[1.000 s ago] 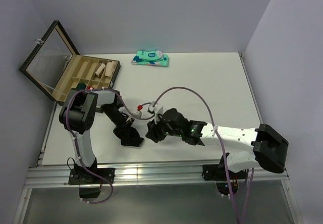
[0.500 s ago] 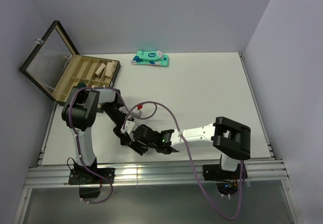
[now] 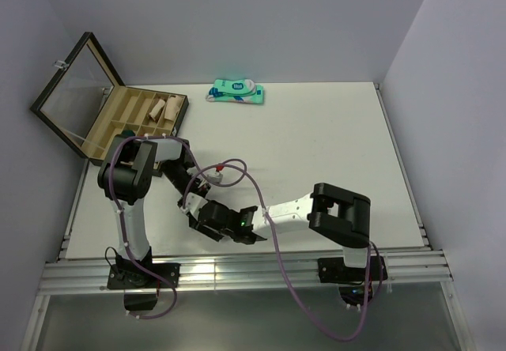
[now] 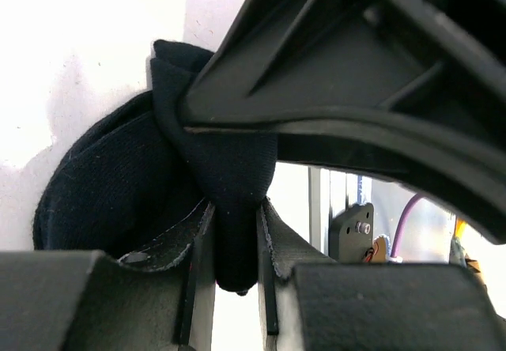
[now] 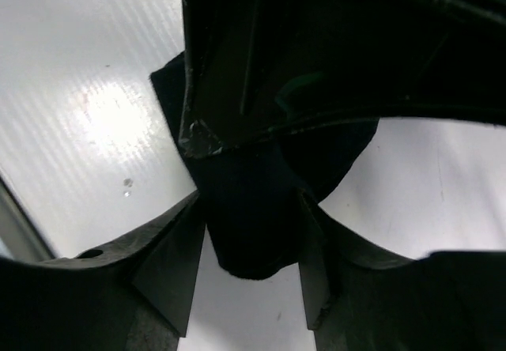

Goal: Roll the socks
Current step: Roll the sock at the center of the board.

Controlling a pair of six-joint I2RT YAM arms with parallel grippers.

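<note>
Black sock (image 4: 111, 201) in left claw (image 4: 233, 236)

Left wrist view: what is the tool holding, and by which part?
The left tool pinches a bunched fold of the black sock; the right tool is still closing on it.

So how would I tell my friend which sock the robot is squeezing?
Look at the white table, near its front left, where the left arm and right arm meet. Pinched in the left arm's jaws is a bunched dark sock. It's nearly black, unlike the teal-and-white packet at the far edge and the beige rolls in the wooden box.
</note>
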